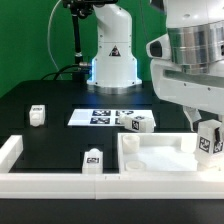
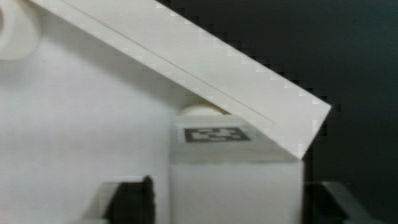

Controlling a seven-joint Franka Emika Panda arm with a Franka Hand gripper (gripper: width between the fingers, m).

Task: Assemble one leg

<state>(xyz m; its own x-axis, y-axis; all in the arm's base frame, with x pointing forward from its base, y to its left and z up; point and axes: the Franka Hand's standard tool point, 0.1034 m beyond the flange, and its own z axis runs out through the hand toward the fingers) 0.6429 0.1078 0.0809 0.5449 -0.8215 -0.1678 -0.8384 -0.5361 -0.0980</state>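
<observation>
Your pincer (image 1: 207,148), lower right of the exterior frame, clamps a small white tagged plastic leg (image 1: 208,137) over the large white square tray-like tabletop (image 1: 150,166); only the wrist view shows the leg tucked at the tray's corner.

Blk table (image 1: 60,95): legs (image 1: 37,115), tabletop (image 1: 165,160), marker board (image 1: 100,117).

Arm (image 1: 195,45) at the exterior view's right, claw (image 1: 208,132) downward, 2 fingers (image 2: 128,203) clamped on the leg (image 1: 209,143)

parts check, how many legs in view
4 legs: one at the exterior view's left, one by the marker board, one beside the tabletop, one in the gripper; maybe more hidden
</observation>
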